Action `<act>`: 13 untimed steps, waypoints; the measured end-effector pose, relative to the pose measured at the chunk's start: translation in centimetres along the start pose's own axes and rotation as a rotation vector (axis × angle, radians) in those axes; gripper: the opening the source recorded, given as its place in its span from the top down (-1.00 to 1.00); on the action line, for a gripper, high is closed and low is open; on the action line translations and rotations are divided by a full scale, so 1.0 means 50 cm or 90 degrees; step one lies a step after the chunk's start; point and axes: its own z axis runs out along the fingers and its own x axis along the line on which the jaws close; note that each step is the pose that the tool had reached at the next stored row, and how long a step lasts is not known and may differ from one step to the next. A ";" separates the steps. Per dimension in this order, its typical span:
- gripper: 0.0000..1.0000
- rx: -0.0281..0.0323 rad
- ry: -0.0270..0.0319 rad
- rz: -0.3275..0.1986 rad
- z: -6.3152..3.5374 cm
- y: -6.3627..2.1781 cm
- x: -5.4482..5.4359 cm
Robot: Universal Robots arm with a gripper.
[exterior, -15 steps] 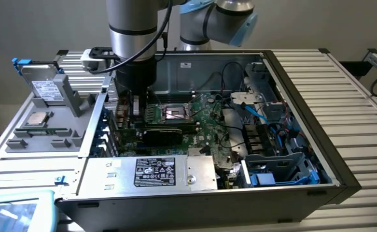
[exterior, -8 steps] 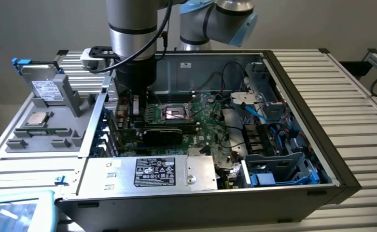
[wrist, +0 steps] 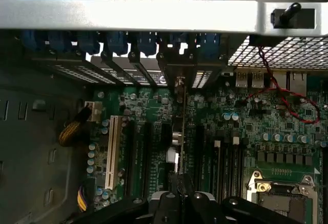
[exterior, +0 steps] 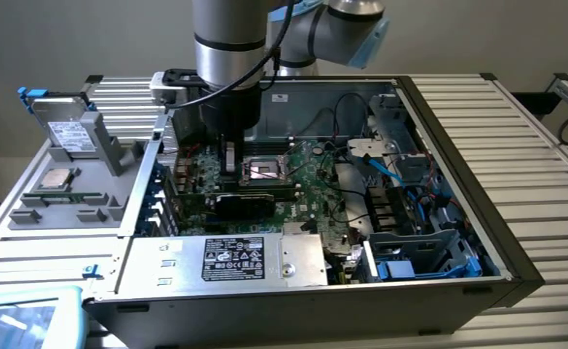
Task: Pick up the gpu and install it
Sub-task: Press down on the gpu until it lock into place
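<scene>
The gpu (exterior: 243,203) stands on its edge inside the open computer case (exterior: 458,269). In the wrist view the gpu (wrist: 180,116) looks like a thin line going straight away from the tool (wrist: 180,199), down among the long slots of the green board (wrist: 287,131). Its far end meets the metal back wall with the slot covers (wrist: 128,67).

The tool is pressed together, with its tips right at the near top edge of the card. It may look like it is pinching that edge, but it is shut on nothing.

So the card is not being held. The card is already in the case and sits in line with a slot. I cannot tell if it is pushed all the way down yet. The tool has no grip on it.

In the exterior view, the arm (exterior: 228,43) reaches down into the case. Other parts lie on a grey tray (exterior: 65,196) at that view's left.
</scene>
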 end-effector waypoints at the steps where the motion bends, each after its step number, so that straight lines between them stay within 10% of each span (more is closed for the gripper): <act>1: 0.76 -0.0002 -0.0001 0.000 -0.001 -0.009 0.000; 6: 0.76 -0.0011 0.0000 0.000 -0.004 -0.049 0.002; 13: 0.76 0.0010 0.0006 -0.005 -0.004 -0.053 0.004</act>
